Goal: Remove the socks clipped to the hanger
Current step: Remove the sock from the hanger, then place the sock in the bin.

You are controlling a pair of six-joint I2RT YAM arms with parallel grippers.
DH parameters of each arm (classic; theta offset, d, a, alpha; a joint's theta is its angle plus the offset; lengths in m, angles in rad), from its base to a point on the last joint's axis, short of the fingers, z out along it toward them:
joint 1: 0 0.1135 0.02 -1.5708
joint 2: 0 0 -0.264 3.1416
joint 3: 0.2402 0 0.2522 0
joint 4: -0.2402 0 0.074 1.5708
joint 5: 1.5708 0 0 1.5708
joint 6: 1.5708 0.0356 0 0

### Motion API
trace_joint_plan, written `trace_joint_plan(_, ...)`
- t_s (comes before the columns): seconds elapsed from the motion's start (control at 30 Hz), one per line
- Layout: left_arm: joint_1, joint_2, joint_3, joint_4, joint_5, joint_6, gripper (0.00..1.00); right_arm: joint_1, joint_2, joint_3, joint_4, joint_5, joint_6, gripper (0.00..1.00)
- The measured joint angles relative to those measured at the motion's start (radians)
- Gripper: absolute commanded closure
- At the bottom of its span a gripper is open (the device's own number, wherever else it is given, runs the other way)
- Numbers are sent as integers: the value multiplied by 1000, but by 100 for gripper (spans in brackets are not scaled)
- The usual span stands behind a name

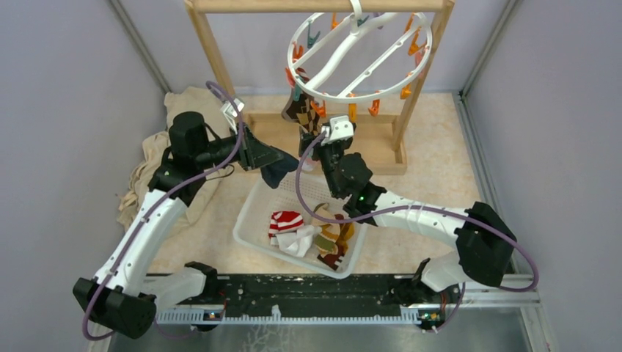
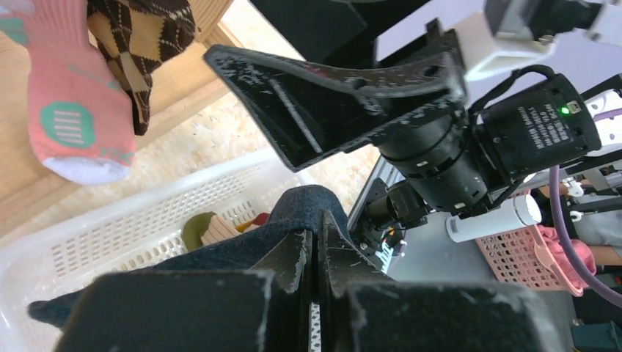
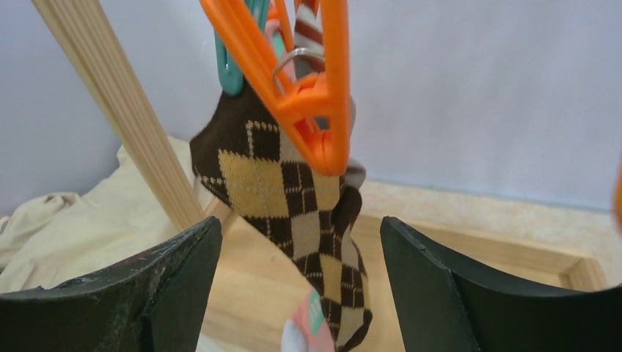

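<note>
Beige surface (image 1: 440, 176), grey walls. Nearest is the basket (image 1: 248, 224). Over its far rim the left jaws are clamped shut on a navy sock (image 2: 293, 220). Further back, the right jaws gape wide and empty, lined up on the argyle sock (image 3: 293, 198) under the hanger (image 1: 331, 50). I'd grip low and tug straight down off the orange clip (image 3: 315, 95).

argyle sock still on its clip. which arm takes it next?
Right. The right gripper is open and aimed at the brown argyle sock hanging from an orange clip. The left gripper is shut on a navy sock above the basket, so it's likely busy.
</note>
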Motion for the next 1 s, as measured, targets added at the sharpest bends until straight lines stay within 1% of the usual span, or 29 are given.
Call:
trace_joint_plan(0.17, 0, -32, 10, -75, -6, -17, 100, 0, -1, 37, -194, -18, 113, 20)
trace_joint_plan(0.33, 0, -56, 10, -134, -19, -47, 100, 0, -16, 51, -340, -47, 196, 20)
trace_joint_plan(0.57, -23, -127, -38, -151, -68, -126, 100, 0, -101, 46, -447, -88, 279, 19)
trace_joint_plan(0.63, -55, -137, -75, -149, -103, -146, 100, 0, -132, 29, -457, -93, 294, 19)
trace_joint_plan(0.77, -180, -121, -156, -143, -193, -181, 100, 0, -190, -18, -477, -107, 323, 19)
trace_joint_plan(0.9, -297, -42, -220, -127, -277, -204, 100, -3, -230, -66, -501, -129, 344, 18)
trace_joint_plan(1.0, -341, 21, -250, -102, -328, -214, 100, -12, -238, -85, -535, -149, 361, 18)
